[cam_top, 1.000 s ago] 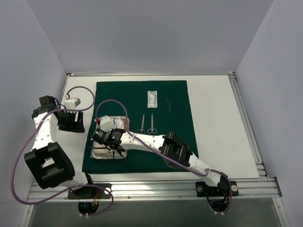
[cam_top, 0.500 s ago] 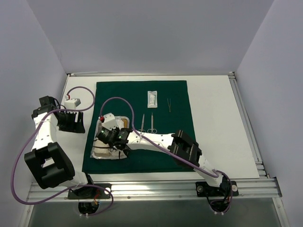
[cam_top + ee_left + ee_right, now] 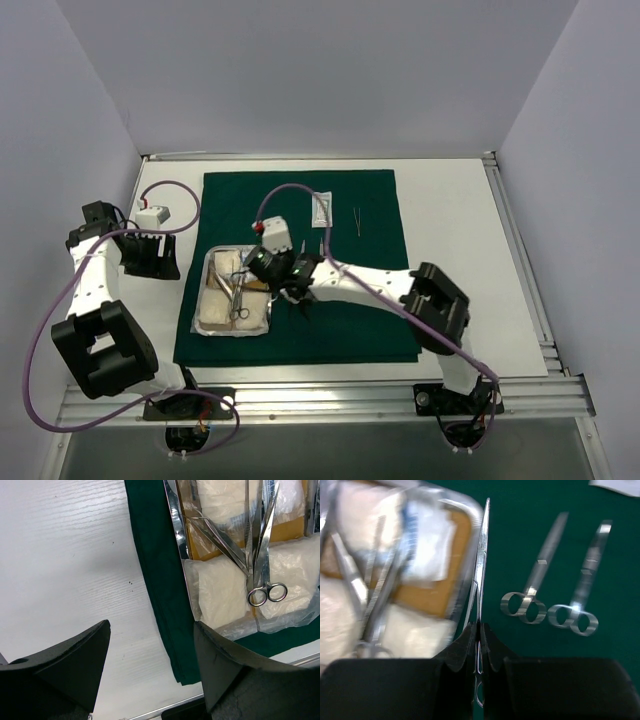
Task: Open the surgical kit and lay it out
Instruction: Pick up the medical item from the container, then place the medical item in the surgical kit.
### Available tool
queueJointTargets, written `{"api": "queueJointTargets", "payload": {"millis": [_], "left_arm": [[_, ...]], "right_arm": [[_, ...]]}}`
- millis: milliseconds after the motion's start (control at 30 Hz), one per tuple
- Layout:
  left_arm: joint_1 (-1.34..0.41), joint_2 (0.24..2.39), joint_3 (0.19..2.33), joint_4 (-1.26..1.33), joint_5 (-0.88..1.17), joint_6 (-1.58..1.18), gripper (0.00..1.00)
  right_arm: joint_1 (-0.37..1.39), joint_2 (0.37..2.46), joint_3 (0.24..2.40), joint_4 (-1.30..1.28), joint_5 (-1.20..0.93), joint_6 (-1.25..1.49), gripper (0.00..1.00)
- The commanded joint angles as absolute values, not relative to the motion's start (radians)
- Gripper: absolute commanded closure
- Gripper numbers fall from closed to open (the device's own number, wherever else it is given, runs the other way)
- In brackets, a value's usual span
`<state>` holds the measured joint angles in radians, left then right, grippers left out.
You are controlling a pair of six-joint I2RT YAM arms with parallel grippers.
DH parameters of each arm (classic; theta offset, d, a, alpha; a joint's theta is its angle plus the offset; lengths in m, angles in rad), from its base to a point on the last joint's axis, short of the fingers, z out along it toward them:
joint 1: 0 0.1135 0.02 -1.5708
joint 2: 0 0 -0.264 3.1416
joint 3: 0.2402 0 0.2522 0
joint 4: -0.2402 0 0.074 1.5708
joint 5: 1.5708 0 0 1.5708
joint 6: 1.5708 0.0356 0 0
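While in right gripper (image 3: 479,632), slim forceps (image 3: 483,560)

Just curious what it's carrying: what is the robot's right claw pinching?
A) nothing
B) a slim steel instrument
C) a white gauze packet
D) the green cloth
B: the right wrist view shows the right gripper shut on a slim steel instrument pointing forward from it.
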<state>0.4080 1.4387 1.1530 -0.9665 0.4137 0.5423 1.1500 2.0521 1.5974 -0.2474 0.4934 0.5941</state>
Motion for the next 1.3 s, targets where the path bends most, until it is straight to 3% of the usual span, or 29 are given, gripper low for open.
{"api": "queueJointTargets", "payload": {"millis": [0, 167, 300, 700, 1267], "left_arm": [[0.416, 1.436, 1.198, -0.982, 0.449, 0.548, 0.24], [0.416, 1.451, 1.200, -0.977, 0.446, 0.541, 0.24], [0.416, 1.466, 1.210, -0.976, 0.445, 0.531, 0.24], [0.416, 1.483, 1.204, -0.973, 0.440, 0.526, 0.24], [0.416, 1.486, 1.209, -0.977, 0.433, 0.526, 0.24]], "right_arm": [[1.043, 1.844, 1.430, -0.181, 0.542, 0.566, 1.00], [0.888, 1.645, 1.130, -0.059, 0.483, 0.534, 1.00], [0.795, 1.580, 1.011, 0.046, 0.397, 0.514, 1.00], [0.735, 1.683, 0.922, 0.201, 0.334, 0.465, 1.00], [0.678, 1.793, 0.969, 0.187, 0.287, 0.391, 1.00]]}}
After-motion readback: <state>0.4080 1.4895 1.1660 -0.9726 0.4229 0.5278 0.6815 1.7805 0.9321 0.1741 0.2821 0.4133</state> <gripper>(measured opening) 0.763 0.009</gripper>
